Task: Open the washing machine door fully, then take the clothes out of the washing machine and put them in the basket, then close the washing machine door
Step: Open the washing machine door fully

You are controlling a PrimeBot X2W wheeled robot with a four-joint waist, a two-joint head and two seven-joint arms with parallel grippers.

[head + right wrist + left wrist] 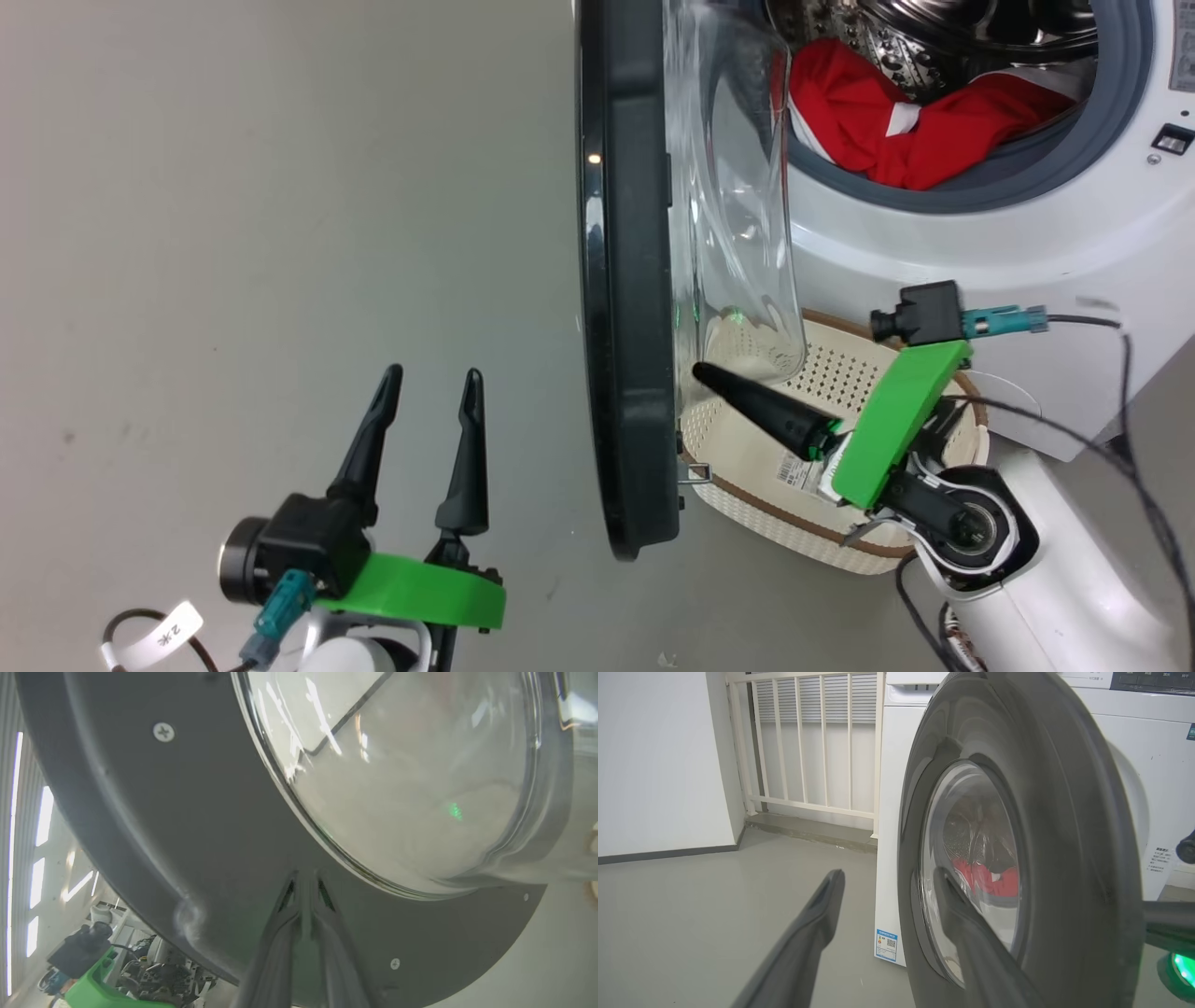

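So far only the opening is under way: the washing machine door stands partly swung out, with the right pincer pinched shut, tip against its inner face below the glass. The left pincer is wide and empty on the outer side. The clothes lie in the washing machine drum and the basket beneath the door shows no garment, so unloading and closing remain.

washing machine door: shiny black plastic, clear smooth glass
clothes: soft red cloth
washing machine: smooth white shell, shiny metal drum
basket: cream plastic
floor: smooth, dull grey
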